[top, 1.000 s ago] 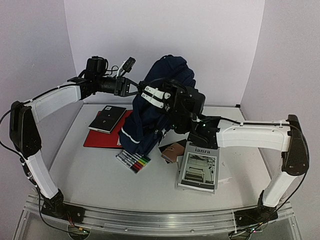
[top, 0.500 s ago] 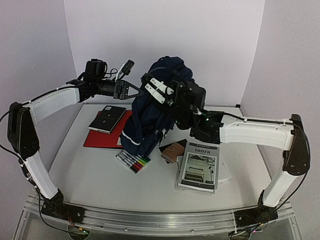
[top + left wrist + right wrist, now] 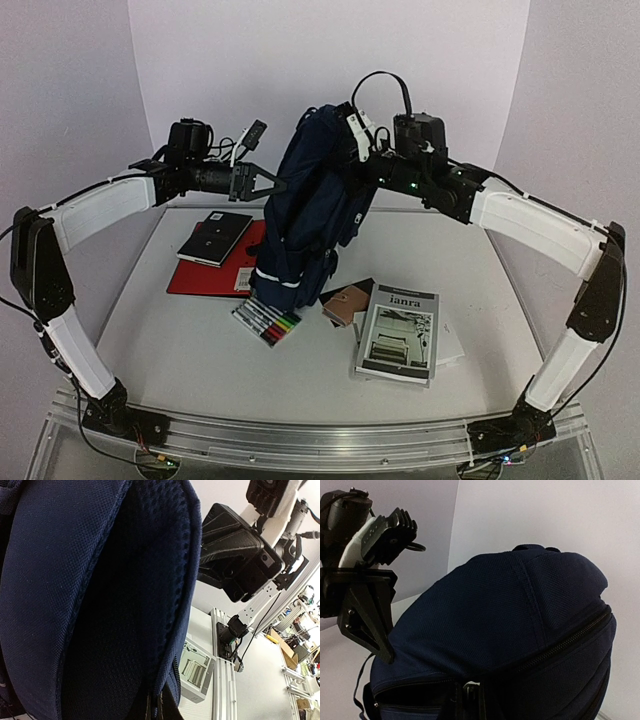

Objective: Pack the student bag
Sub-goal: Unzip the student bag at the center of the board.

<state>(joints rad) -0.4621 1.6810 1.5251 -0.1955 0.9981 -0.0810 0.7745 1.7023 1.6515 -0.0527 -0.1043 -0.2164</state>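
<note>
Against lilac walls (image 3: 300, 60), left pincer (image 3: 272, 185) and right pincer (image 3: 351, 134) clench student bag (image 3: 305, 220), fingertips hidden.

Top camera: fixed high behind my arm bases, facing forward and down over the white desk (image 3: 170, 340); widest view. Left wrist camera: close against the large navy-blue fabric backpack (image 3: 75, 590), facing my right arm (image 3: 235, 560). Right wrist camera: close above the backpack's top, facing my left tool (image 3: 389, 656). All three views share the backpack.
</note>
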